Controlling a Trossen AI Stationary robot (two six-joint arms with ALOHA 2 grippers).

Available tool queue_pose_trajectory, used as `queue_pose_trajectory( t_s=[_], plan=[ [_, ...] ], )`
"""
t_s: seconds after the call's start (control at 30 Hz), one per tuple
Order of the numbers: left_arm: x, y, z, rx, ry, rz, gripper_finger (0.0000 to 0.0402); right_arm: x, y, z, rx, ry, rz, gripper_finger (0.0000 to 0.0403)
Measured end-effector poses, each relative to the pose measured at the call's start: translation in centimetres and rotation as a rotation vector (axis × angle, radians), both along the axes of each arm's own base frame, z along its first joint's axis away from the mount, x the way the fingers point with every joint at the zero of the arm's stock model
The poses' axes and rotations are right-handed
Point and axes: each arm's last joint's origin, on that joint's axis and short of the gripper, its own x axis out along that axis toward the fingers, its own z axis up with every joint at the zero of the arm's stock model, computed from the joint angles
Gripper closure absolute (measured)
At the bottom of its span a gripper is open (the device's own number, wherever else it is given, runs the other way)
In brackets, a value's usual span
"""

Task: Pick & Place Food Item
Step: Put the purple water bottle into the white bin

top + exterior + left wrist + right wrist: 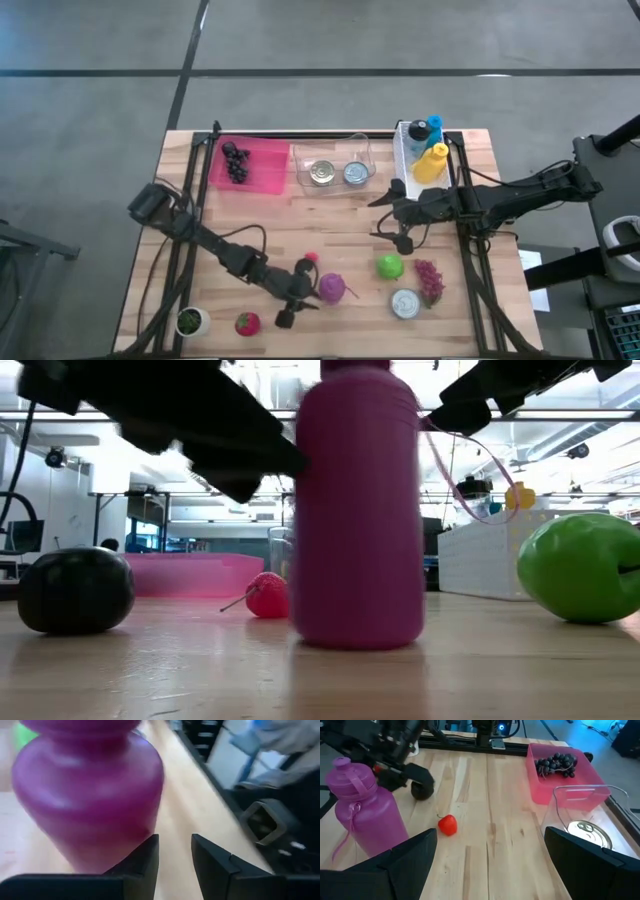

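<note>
Left arm reaches low across the near part of the table; left gripper (287, 316) hovers a little above the tabletop, jaws drawn to a narrow gap, pinching nothing. Purple bottle (87, 790) stands upright just ahead of the fingertips and off to one side, outside the gap. Red strawberry (247, 323) lies near, on the gripper's other side. Right arm extends over mid-table; right gripper (403, 221) held above the wood, jaws spread wide, empty.
</note>
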Motion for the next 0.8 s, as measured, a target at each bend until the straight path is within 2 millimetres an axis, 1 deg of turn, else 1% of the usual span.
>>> queue_pose_trajectory(
  t_s=[0.17,0.37,0.53,0.63,0.8],
  plan=[
    [0.7,1.6,-0.3,0.042,-0.008,0.091,0.028,0.0,0.0,0.0,0.0,0.001,0.0,0.0037],
    [1.3,2.9,-0.3,0.049,-0.01,0.143,0.0279,0.0,0.0,0.0,0.0,0.001,0.0,0.0037],
    [1.7,3.6,-0.6,0.08,-0.015,0.171,0.0279,0.0,0.1,0.0,-0.001,0.001,0.01,0.0037],
    [1.8,4.0,-0.5,0.123,-0.034,0.225,0.0279,0.0,0.3,0.0,0.004,0.0,0.062,0.0037],
    [2.0,4.5,-0.5,0.149,-0.042,0.261,0.0279,0.7,1.1,-0.1,0.009,-0.036,0.106,0.0037]
  ],
)
